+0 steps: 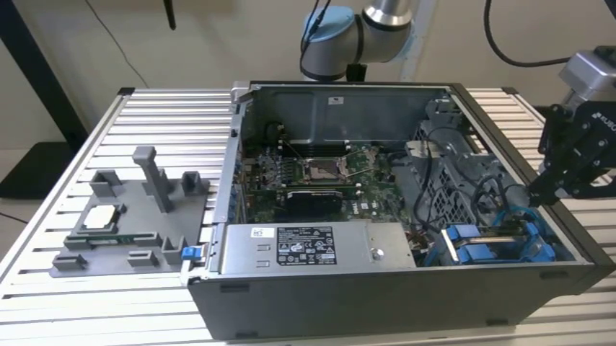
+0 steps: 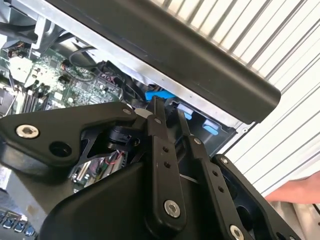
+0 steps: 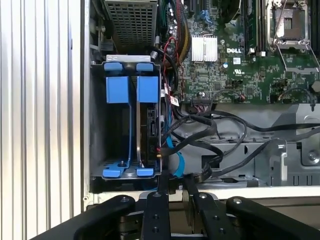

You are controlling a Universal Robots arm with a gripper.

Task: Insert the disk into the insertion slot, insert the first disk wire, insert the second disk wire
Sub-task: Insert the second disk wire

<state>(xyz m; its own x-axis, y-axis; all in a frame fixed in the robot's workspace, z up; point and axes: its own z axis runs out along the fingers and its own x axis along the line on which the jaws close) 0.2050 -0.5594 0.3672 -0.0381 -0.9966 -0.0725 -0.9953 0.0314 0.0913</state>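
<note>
- Black gripper (image 3: 176, 181) hangs over the drive corner of the open case (image 1: 385, 303). Its jaws stand open and near parallel, and they pinch nothing.
- The blue wire (image 3: 175, 155) runs from beside the disk and ends right at the tips.
- The disk (image 3: 147, 127) sits edge-on in the slot (image 3: 100, 130), just ahead of the tips. Its blue frame tab is at the end far from the gripper.
- A second blue frame (image 3: 119, 90) stands beside the disk in the same cage, on the side nearer the case wall.
- Black cables (image 3: 220, 130) crowd the other side of the disk. They loop close past the tips and are the nearest clutter.
- The motherboard (image 3: 240, 55) lies beyond those cables, well away from the gripper.
- A perforated panel (image 3: 132, 20) sits past the far end of the cage.
- In the exterior view a power supply (image 1: 308, 247) lies beside the cage, on the side away from the gripper.
- The case's black rim (image 2: 200, 55) runs close alongside the gripper in the second wrist view.
- The slatted table (image 3: 40, 100) carries the case. A grey fixture (image 1: 125, 216) stands across the case, far from the gripper.
</note>
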